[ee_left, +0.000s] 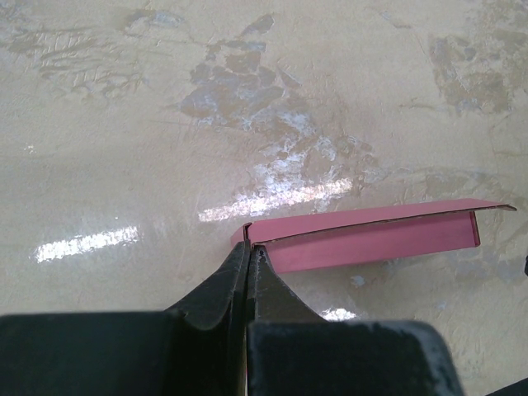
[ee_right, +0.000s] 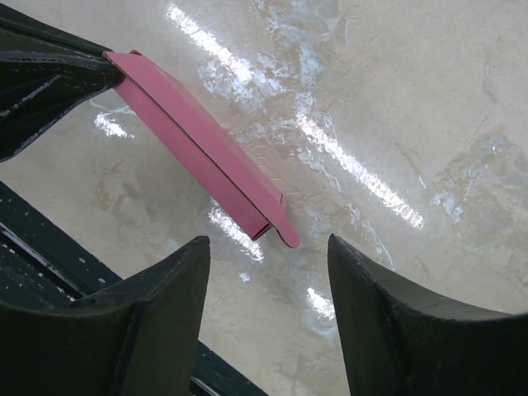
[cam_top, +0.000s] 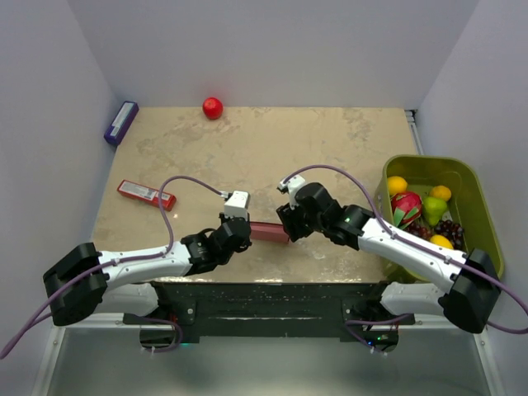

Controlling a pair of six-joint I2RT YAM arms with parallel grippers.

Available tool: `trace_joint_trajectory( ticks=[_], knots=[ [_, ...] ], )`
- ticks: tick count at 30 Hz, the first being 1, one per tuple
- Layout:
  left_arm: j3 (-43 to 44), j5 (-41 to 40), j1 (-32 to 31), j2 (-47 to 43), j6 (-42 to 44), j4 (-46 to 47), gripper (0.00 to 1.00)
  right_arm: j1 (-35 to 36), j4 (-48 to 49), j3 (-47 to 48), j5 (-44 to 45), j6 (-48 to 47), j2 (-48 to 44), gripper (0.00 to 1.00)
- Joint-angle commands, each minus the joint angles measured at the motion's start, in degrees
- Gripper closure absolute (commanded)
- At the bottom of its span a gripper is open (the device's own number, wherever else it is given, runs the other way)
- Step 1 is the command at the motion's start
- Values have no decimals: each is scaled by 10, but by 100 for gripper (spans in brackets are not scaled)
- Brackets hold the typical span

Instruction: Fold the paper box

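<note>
Paper box: I see the pink paper box (cam_top: 268, 232) near the front edge of the table (cam_top: 330, 140), between my two grippers. It is a long, narrow folded shape with one flap raised along its length.
Left gripper: the left gripper (ee_left: 250, 252) has its fingers pressed together on one end corner of the box. The pink card is pinched right at the tips.
Right gripper: the right gripper (ee_right: 268, 247) has its fingers spread apart. The box's far end, with its rounded tab, sits just ahead of the gap. Neither finger touches the card as far as I can see.
Box attitude: I cannot tell whether the free end rests on the table or hangs just above it.
Back of table: a red ball (cam_top: 213, 107) sits at the far edge and a purple box (cam_top: 120, 122) at the far left corner.
Left side: a narrow red packet (cam_top: 146, 194) lies flat, well apart from the box.
Right side: a green bin (cam_top: 474, 177) holds mixed fruit.
</note>
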Motion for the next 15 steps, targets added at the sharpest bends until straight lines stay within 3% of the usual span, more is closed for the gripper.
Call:
trace_joint_trajectory(
  ticks=[1, 15],
  knots=[
    [-20, 38, -7, 33, -6, -107, 100, 0, -14, 3, 3, 25, 0, 43],
    [-17, 42, -7, 33, -2, -107, 100, 0, -24, 15, 45, 52, 53, 62]
  ],
)
